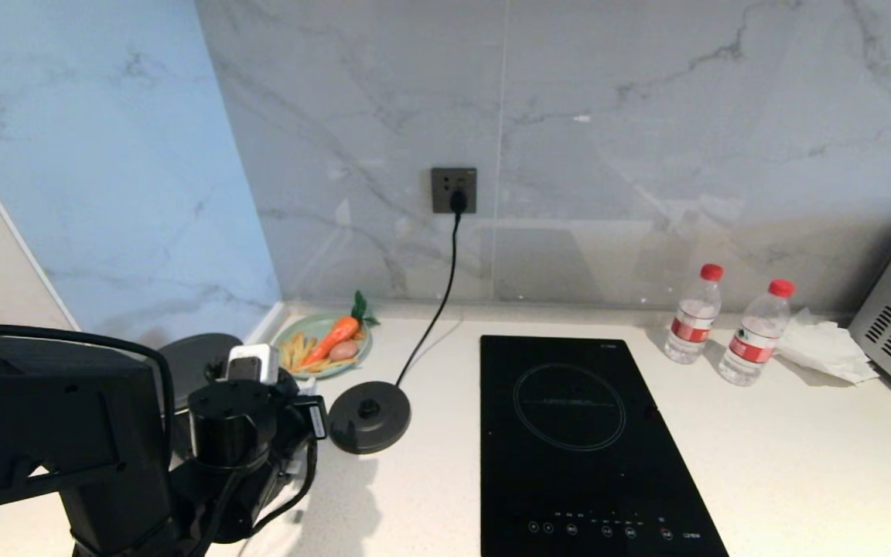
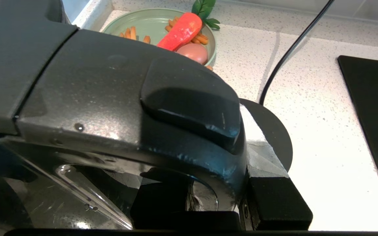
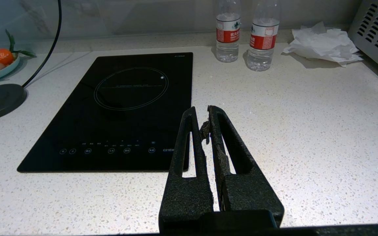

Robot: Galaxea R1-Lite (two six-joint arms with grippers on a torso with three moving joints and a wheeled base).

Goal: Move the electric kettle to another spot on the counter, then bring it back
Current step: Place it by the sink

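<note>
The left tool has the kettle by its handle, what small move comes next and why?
Probably let go of the electric kettle near its empty base disc: the left tool is clamped on the handle, and the kettle is off the disc, beside it. The right tool idles shut above the counter.

My left gripper (image 2: 241,196) meets the kettle (image 2: 110,98): speckled matt lid, glossy handle. The counter (image 3: 307,131) is white speckled stone; the hob (image 3: 126,108) glossy black glass. My right gripper (image 3: 207,131) wears rough, crumbling black pads above the counter.
</note>
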